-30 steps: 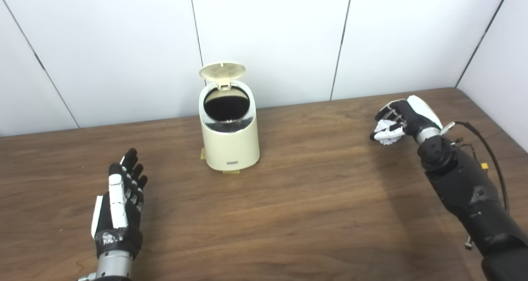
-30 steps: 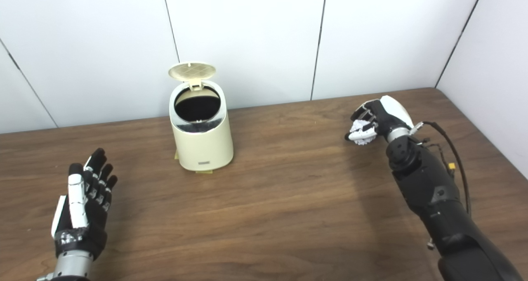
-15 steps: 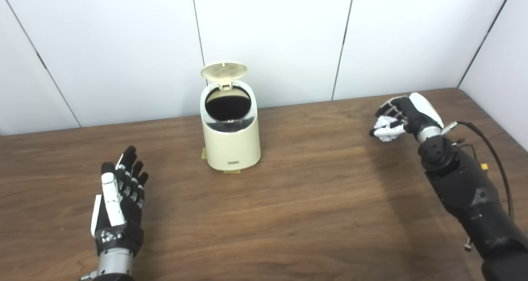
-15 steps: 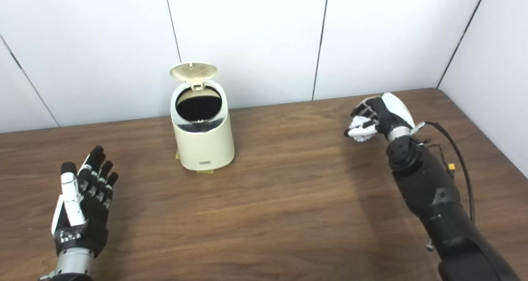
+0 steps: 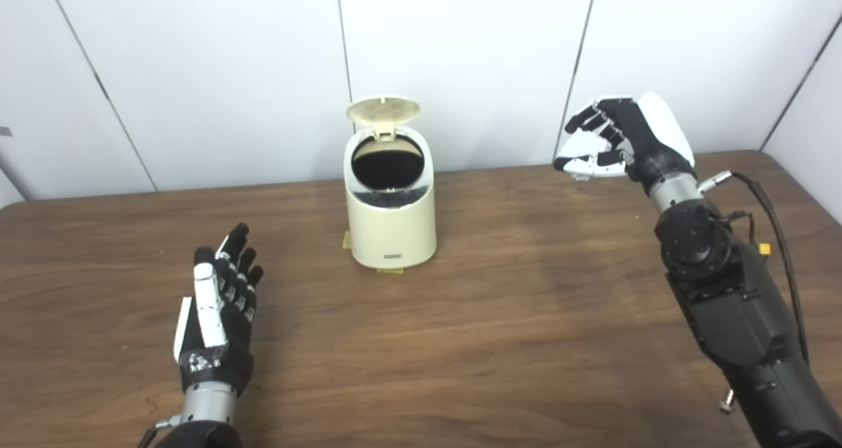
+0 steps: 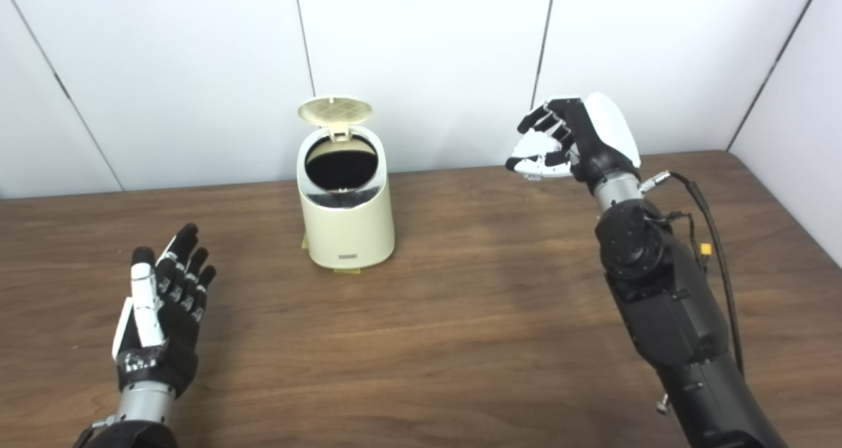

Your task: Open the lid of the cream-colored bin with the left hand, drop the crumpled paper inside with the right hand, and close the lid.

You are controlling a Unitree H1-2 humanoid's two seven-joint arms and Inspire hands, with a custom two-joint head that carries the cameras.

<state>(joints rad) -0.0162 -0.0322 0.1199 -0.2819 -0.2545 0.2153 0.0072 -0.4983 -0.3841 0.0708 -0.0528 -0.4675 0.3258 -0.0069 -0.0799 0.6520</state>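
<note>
Cream-colored plastic bin stands lid-up for the drop; right hand curls around crumpled white paper (raised, well right), left hand spread, empty.

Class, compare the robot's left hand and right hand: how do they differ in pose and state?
The left hand is open and holds nothing; the right hand is curled around crumpled paper. The left hand sits low over the table; the right hand is raised, to the right of the bin. Both are black and white.
</note>
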